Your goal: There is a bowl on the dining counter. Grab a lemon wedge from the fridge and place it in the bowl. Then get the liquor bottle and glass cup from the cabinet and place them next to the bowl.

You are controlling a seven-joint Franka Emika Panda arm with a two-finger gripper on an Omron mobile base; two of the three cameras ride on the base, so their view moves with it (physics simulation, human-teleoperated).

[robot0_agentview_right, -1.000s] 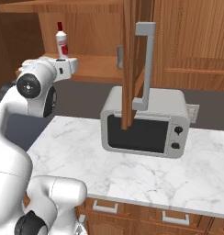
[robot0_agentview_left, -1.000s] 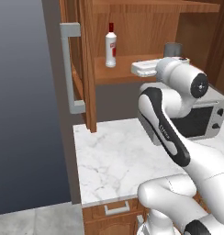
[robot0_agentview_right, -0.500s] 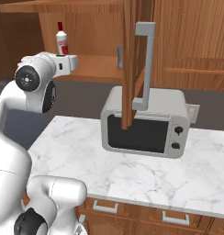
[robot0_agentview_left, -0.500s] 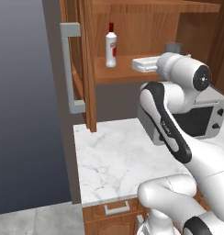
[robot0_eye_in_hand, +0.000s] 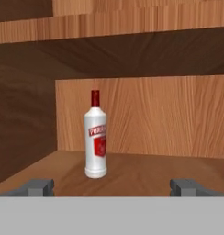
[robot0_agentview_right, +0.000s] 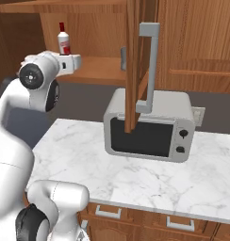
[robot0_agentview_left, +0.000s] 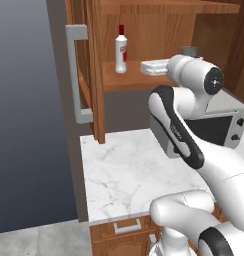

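Observation:
The liquor bottle, whitish with a red cap and red label, stands upright on the cabinet shelf, left of the shelf's middle. My gripper is open, level with the shelf's front edge, and points at the bottle, which is still some way ahead and just left of centre between the fingertips. The hand hovers right of the bottle. A dark grey glass cup stands farther right on the shelf, partly behind my arm. Bowl, dining counter, lemon wedge and fridge are out of view.
The cabinet door hangs open with a long grey handle. A grey microwave sits on the marble counter below the shelf. A dark grey wall panel stands at the left.
The hand has risen slightly and edged along the shelf front toward the bottle. Its jaws have stayed open and the bottle has not moved.

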